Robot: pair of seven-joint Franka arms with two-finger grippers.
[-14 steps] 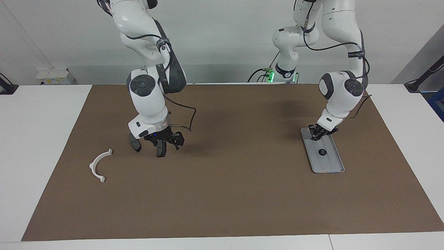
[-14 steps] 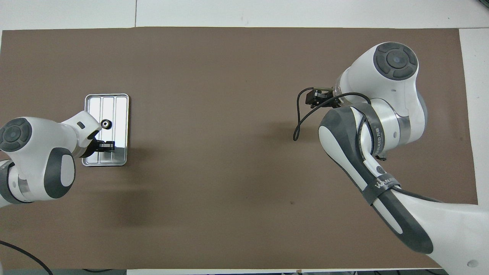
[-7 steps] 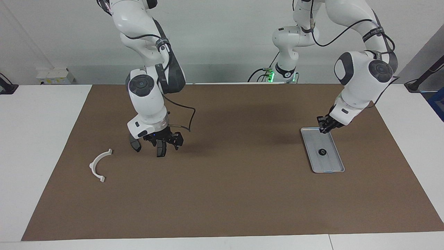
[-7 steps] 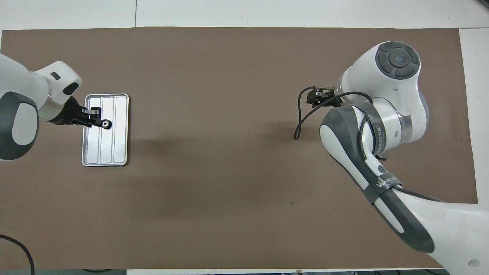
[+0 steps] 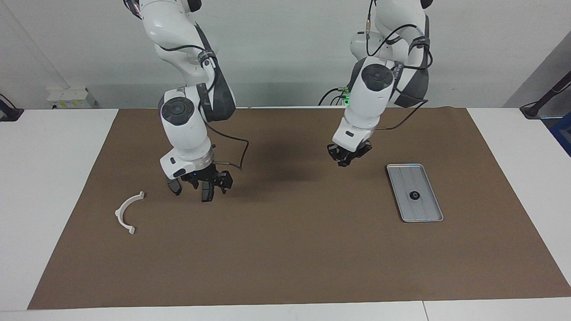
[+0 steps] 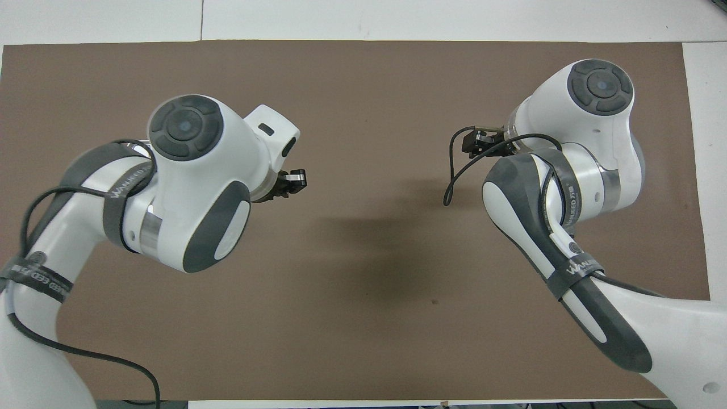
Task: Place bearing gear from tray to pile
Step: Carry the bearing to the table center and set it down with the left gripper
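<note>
Hiding tray [image 5: 415, 214] overhead, left arm, brake pads partly covered

The setting is presenting as a robotics lab: two white robot arms [image 5: 187, 129] are standing at a white bench [image 5: 49, 147] that is carrying a brown mat [image 5: 294, 249], cables are trailing along a bare grey wall [image 5: 285, 53], and a green status light [image 5: 348, 99] is glowing

ridged metal tray [image 5: 421, 209], matt brown mat [image 5: 294, 249]
</note>
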